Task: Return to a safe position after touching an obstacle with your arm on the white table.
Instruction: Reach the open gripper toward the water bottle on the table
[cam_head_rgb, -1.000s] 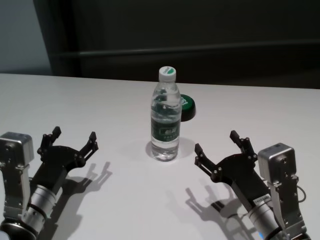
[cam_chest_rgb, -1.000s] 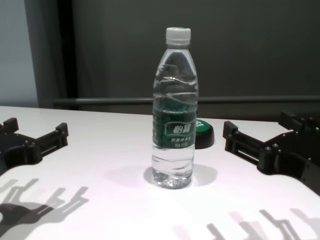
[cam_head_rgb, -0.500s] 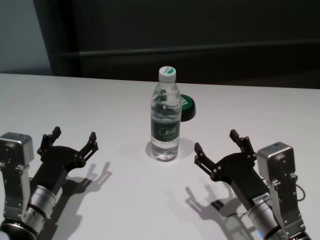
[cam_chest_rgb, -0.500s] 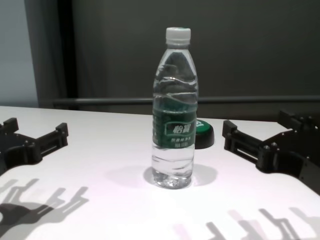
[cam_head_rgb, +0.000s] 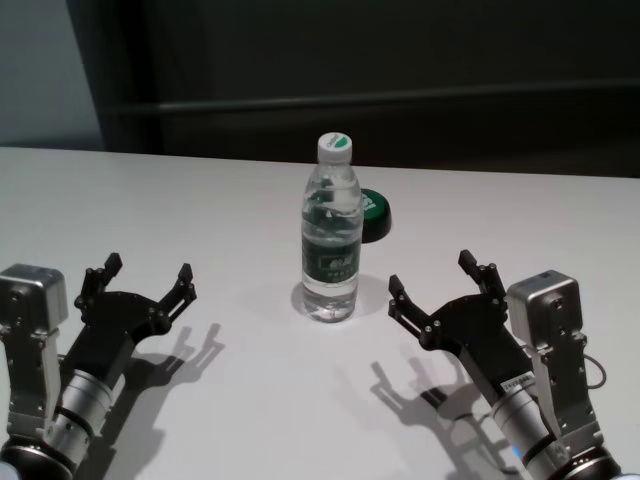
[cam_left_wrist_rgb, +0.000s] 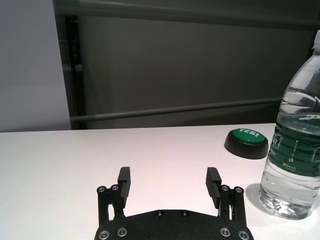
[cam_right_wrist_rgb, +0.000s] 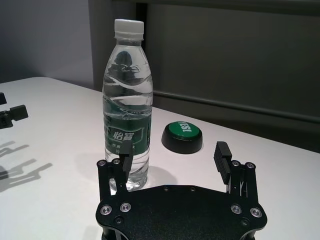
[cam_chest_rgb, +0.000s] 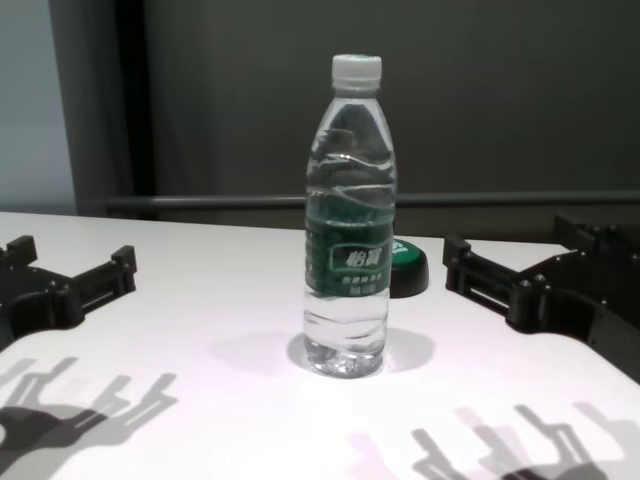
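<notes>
Bottle (cam_head_rgb: 331, 238) stands upright mid-tabletop (cam_head_rgb: 200, 200), looks partly full, tippy, slick; best gripped at the label. Both grippers' (cam_head_rgb: 138, 278) (cam_head_rgb: 433, 281) jaws gape wide, empty.

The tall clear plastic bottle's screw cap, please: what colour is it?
White screw cap; right wrist view shows it best.

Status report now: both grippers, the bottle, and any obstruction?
Left gripper open, low over white table. Right gripper open, beside water bottle, not touching. Bottle upright. Green button behind it.
</notes>
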